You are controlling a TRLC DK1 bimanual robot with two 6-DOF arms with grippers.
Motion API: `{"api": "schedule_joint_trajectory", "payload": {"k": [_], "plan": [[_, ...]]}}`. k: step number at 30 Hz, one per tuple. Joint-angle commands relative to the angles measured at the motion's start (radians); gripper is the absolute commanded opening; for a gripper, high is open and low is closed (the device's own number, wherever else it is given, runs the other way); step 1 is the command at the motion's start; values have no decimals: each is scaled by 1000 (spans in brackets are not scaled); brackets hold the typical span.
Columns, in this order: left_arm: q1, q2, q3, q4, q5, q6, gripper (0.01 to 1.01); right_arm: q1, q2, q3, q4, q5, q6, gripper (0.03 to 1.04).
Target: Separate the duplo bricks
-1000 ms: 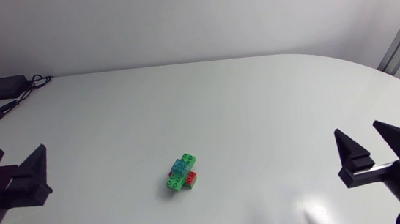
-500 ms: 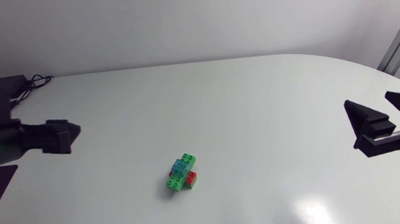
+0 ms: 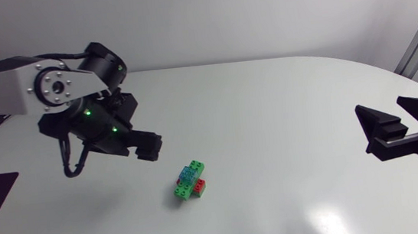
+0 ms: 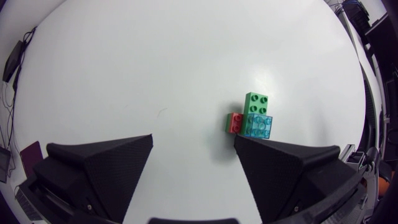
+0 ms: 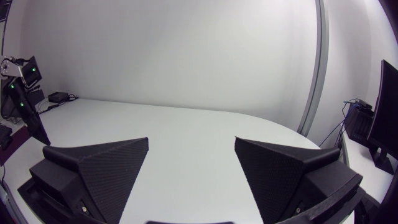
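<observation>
Near the middle of the table [image 3: 284, 102], the bricks [image 3: 191, 182] lie just ahead of your left gripper [image 4: 193, 138], spread and empty like the right gripper [image 5: 191, 140]. Probably light, stiff, slick: pinch the green brick [image 4: 257, 102] by its 2 flat sides and brace the red brick [image 4: 234, 122].

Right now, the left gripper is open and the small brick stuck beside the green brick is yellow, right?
Not quite. The small brick beside the green brick is red, not yellow; the left wrist view shows it plainly. The left gripper is open, just as you said.
</observation>
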Motion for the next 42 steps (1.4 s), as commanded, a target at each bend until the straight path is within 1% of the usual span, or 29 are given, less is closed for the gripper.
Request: {"api": "schedule_joint_trajectory", "payload": {"k": [1, 4, 11, 15, 21, 23, 27, 31, 33, 42], "plan": [[-39, 57, 66, -19, 12, -37, 900, 2, 9, -14, 22, -3, 24, 997], [-82, 105, 101, -21, 12, -42, 903, 2, 28, -24, 45, -2, 26, 997], [-190, 214, 163, -21, 12, -56, 903, 3, 60, -35, 71, 1, 63, 997], [-226, 233, 173, -24, 12, -65, 902, 3, 60, -43, 77, 4, 63, 997], [-245, 247, 161, -19, 8, -65, 892, 3, 55, -44, 79, 6, 72, 998], [-239, 255, 153, -4, 6, -65, 823, 5, 57, -50, 80, 6, 83, 997], [-234, 253, 124, 31, 6, -65, 720, 14, 57, -61, 82, 7, 103, 997], [-234, 255, 112, 36, 6, -63, 716, 15, 49, -64, 77, 10, 103, 997], [-226, 256, 111, 34, 6, -63, 674, 15, 45, -61, 73, 10, 103, 998], [-213, 256, 89, 16, 6, -60, 674, 17, 48, -81, 71, 9, 103, 997]]}}
